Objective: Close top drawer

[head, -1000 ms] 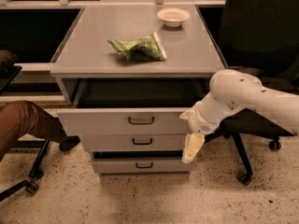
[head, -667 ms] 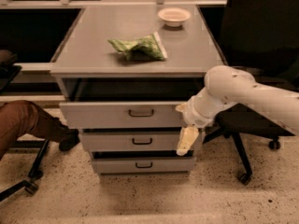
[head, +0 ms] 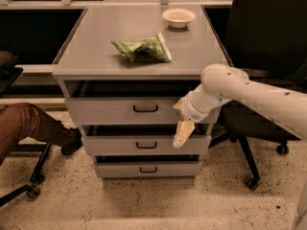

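The top drawer (head: pixel 110 111) is the uppermost of three in a grey cabinet. Its flat light-grey front has a small dark loop handle (head: pixel 145 109) at the centre. It stands a little out from the cabinet, with a dark gap showing above the front panel. My gripper (head: pixel 183 132) hangs at the end of the white arm (head: pixel 249 92), against the right end of the top drawer's front and pointing down over the middle drawer (head: pixel 144 145).
A green chip bag (head: pixel 142 48) and a white bowl (head: pixel 178 17) lie on the cabinet top (head: pixel 96 42). The bottom drawer (head: pixel 147 169) is below. A black office chair (head: pixel 259 42) stands at the right. A person's leg (head: pixel 33 123) and a chair base (head: pixel 29 186) are at the left.
The top drawer has slid back in, from well open to a little out. My gripper and arm have moved forward with its front, toward the cabinet.
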Robot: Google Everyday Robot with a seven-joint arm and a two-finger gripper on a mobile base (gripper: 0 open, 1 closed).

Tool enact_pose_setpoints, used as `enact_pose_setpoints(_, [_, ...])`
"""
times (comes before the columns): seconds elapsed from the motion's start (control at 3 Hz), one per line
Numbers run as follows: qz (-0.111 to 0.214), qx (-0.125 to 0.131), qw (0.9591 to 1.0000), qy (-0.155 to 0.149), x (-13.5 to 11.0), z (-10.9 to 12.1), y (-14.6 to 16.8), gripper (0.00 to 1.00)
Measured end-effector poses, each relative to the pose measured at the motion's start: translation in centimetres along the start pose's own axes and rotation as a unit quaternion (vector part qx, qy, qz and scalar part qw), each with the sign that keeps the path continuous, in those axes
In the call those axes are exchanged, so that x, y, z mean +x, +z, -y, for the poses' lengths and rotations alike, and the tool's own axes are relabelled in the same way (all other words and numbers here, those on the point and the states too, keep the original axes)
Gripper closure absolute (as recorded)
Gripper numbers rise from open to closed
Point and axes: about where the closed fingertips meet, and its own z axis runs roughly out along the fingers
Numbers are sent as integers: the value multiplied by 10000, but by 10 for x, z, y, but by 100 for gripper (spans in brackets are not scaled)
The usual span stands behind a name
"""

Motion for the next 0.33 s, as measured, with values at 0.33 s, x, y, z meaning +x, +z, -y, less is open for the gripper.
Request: enact_pose_setpoints(0.33, [0,0,10000,0,0,0,0,0])
